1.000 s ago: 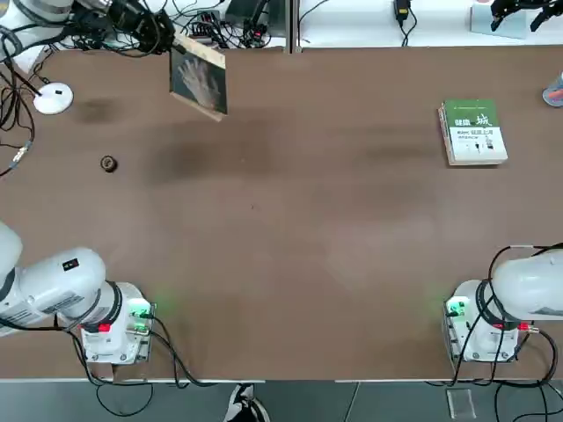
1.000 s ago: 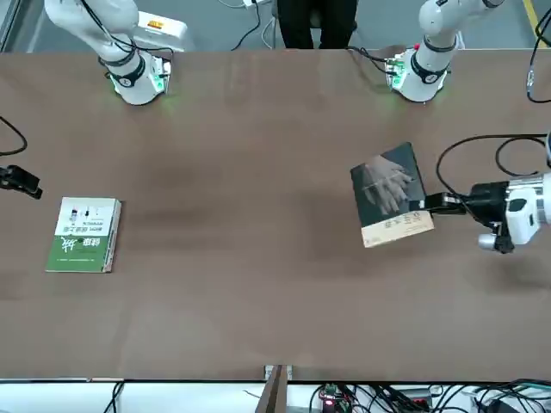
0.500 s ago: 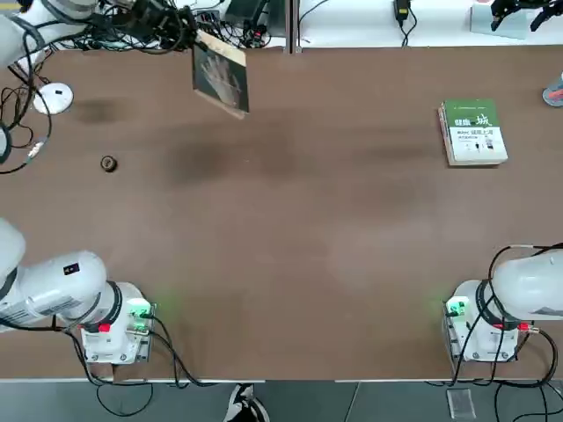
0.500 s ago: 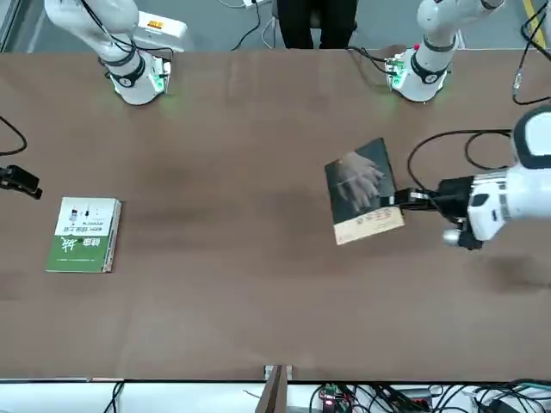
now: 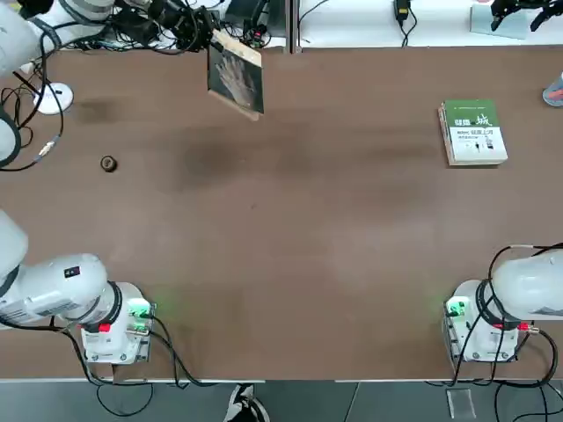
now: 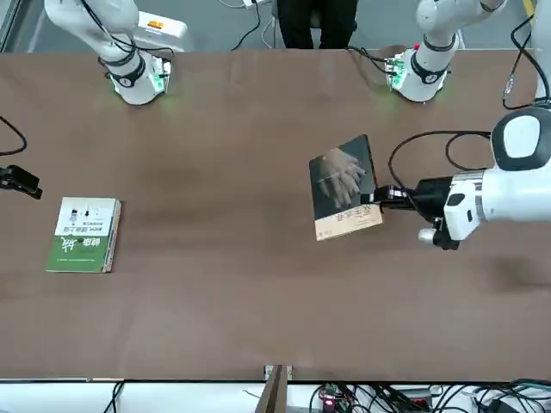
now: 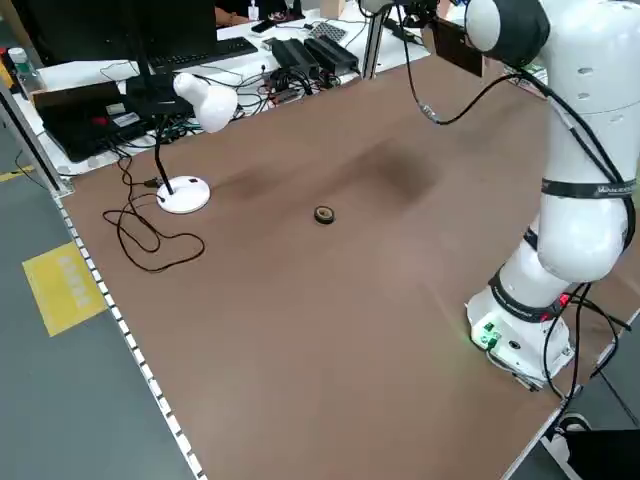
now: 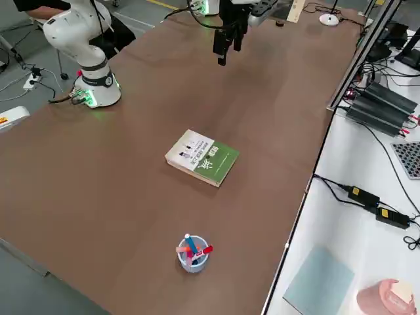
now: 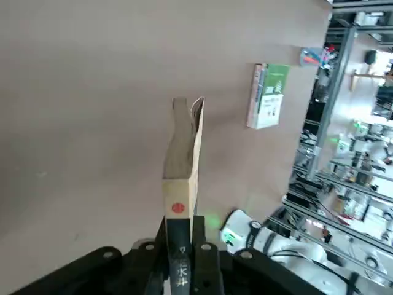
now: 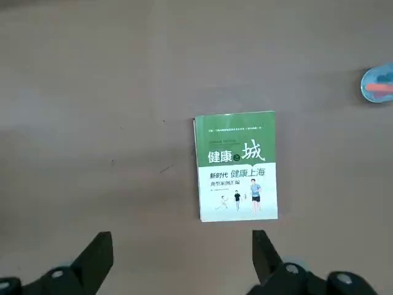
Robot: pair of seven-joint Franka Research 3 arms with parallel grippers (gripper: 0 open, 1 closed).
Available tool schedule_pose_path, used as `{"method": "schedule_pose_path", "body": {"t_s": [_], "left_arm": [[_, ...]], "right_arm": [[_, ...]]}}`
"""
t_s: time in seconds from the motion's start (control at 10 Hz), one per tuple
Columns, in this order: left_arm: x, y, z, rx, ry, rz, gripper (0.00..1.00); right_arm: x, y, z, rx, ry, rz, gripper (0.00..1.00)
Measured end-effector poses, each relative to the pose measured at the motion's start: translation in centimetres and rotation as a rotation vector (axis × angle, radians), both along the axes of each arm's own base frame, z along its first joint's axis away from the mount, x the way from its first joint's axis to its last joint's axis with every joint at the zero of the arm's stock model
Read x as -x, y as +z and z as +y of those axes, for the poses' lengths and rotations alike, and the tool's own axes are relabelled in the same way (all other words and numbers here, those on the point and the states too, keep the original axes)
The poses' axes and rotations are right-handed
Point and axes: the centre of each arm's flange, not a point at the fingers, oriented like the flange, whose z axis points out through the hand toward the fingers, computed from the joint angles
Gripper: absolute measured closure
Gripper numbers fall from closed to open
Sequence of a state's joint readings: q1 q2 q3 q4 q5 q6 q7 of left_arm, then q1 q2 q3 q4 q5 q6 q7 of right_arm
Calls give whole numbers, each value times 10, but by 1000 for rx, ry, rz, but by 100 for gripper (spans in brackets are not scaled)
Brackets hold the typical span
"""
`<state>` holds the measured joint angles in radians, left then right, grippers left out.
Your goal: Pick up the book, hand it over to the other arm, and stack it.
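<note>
Brown surface with cables and equipment along its far edge. Left tool, clamped on one edge of the book, holds it in the air above the far left-of-centre surface. Right tool, fingers spread and empty, hangs above the green-and-white book. A desk lamp appears fully only in the left side view, a small ring also in the top view; a cup of pens only in the right. The top view crops the left tool partly.
</note>
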<state>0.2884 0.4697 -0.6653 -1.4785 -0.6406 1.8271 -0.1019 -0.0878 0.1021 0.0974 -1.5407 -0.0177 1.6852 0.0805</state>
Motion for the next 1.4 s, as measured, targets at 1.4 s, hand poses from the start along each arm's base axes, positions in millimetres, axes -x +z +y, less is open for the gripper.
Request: {"method": "schedule_pose_path", "body": {"t_s": [1.4], "left_arm": [[7, -53, -135, 405, -22, -42, 99]], "right_arm": [[2, -2, 4, -65, -9, 24, 0]]}}
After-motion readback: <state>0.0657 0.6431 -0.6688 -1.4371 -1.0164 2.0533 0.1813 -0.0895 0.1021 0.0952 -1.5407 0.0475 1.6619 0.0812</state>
